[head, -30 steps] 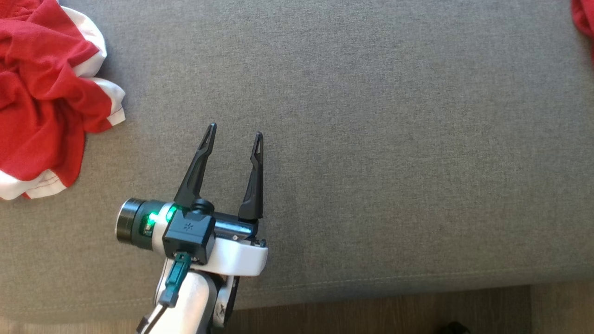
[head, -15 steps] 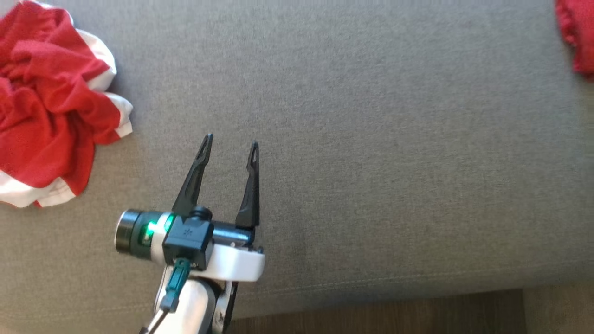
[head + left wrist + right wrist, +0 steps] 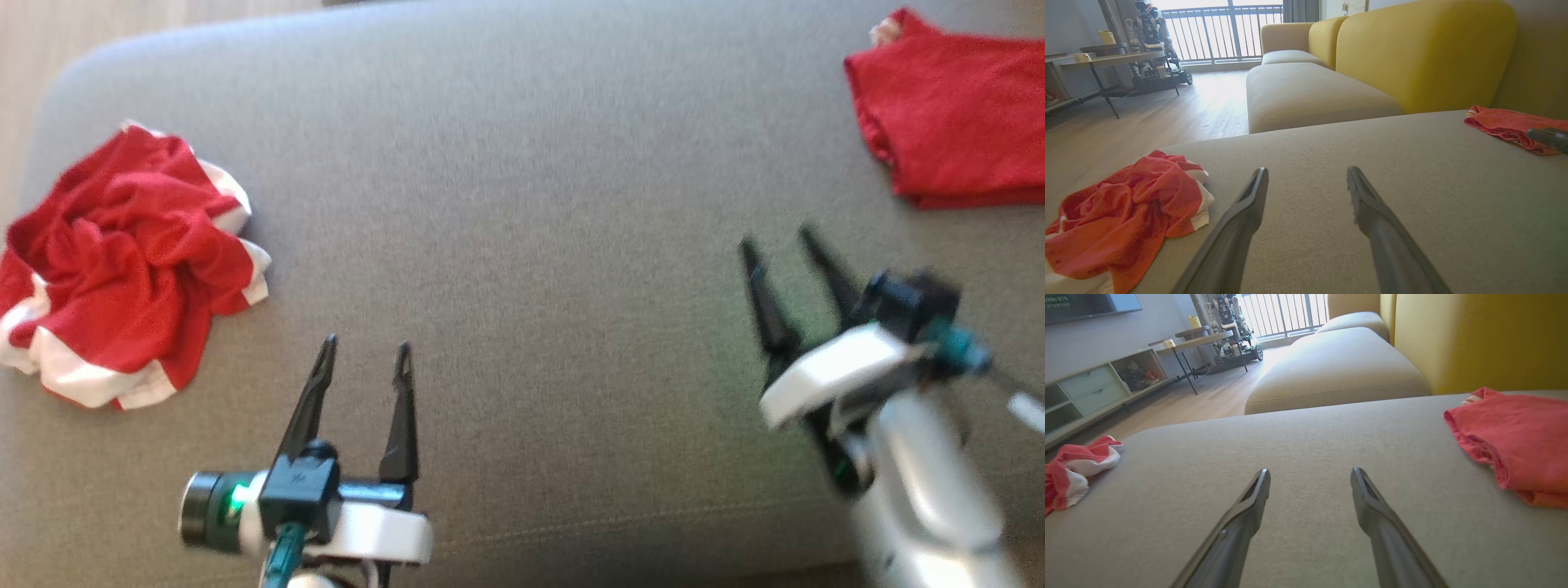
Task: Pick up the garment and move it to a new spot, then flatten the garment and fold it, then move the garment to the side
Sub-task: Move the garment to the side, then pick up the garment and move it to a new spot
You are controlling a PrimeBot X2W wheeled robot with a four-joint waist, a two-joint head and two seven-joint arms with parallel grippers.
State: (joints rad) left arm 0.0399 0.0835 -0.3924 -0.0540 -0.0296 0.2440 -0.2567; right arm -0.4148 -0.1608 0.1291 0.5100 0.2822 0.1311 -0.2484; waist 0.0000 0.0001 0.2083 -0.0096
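**Two empty grippers above a grey fabric seat cushion [image 3: 531, 204], a garment at either end**

The left gripper [image 3: 363, 351] hovers near the cushion's front edge, left of the middle. Its two long dark fingers point toward the back edge, spread wide and holding nothing. The right gripper [image 3: 777, 239], blurred, hangs toward the cushion's right end with its fingers leaning leftward, also wide open and empty. The crumpled red-and-white garment [image 3: 122, 261] lies heaped at the cushion's left end, well apart from the left gripper. A flat, folded red cloth [image 3: 955, 139] rests at the far right corner, beyond the right gripper and untouched. Bare cushion lies between the arms. A mustard-yellow sofa [image 3: 1425, 53] stands behind.
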